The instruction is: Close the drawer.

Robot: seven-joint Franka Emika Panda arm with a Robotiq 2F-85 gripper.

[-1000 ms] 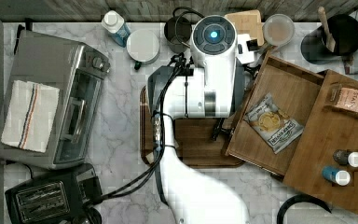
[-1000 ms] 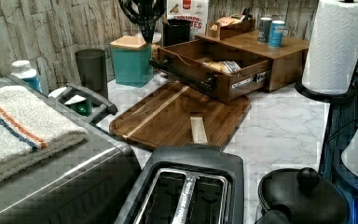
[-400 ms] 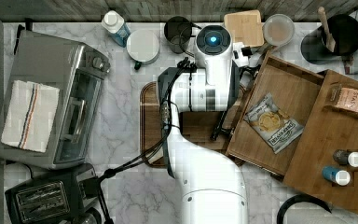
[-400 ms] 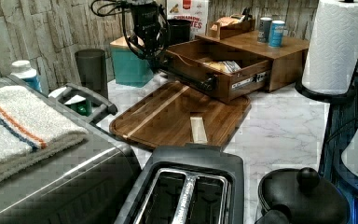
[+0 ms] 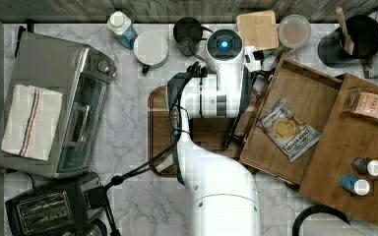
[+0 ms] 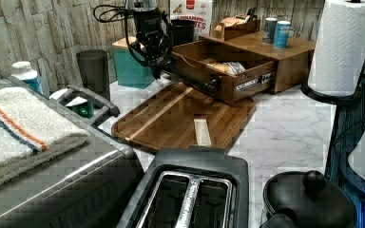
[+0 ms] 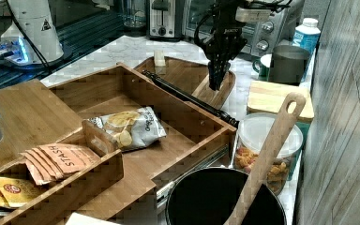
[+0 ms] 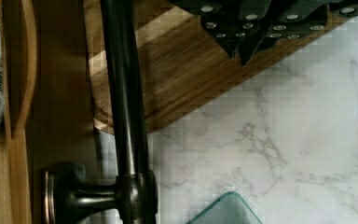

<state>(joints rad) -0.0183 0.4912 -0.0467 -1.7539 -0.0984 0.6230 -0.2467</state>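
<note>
The drawer, a wide shallow box of light-brown wood with low walls and a dark bar handle on its front, stands pulled open, its handle just beside the jaws.

our arm: glossy white shells | blue-lit round cap | black cables alongside | black gripper, silver screws

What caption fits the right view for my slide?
Gripper hangs beside the open drawer, near its dark handle bar; a chip bag lies inside.
</note>
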